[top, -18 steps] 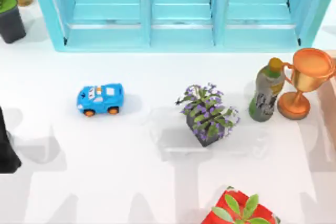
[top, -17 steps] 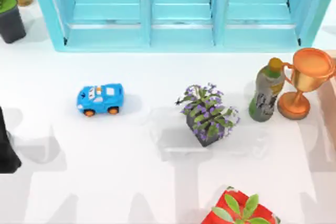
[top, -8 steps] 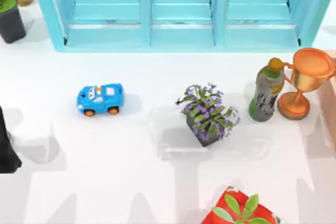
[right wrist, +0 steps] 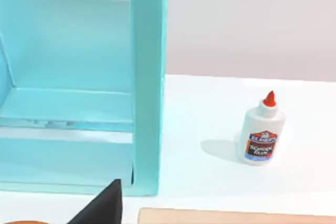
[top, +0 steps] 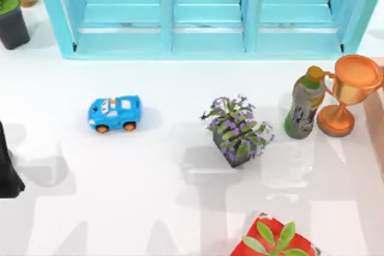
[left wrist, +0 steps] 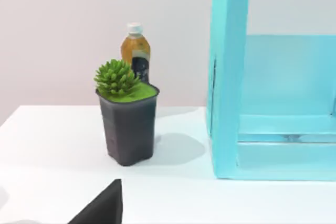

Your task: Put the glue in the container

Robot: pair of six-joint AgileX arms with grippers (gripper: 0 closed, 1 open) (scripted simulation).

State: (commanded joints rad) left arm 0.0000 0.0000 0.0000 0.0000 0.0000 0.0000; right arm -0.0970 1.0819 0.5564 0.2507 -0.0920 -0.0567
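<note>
The glue is a small white bottle with a red cap and a blue label. In the right wrist view it stands upright on the white table, just beyond the outer side wall of the light blue container. That container is an open shelf-like box with three bays along the back of the table. My left arm sits parked at the left edge of the top view. A black part of my right gripper shows low in the right wrist view, well short of the glue.
On the table stand a blue toy car, a purple-flowered plant, a green bottle and an orange trophy. A red pot sits at the front edge, a dark potted succulent at the back left. A wooden board lies near the glue.
No object has moved. The faint shadows on the table around the purple plant have shifted to the right.
</note>
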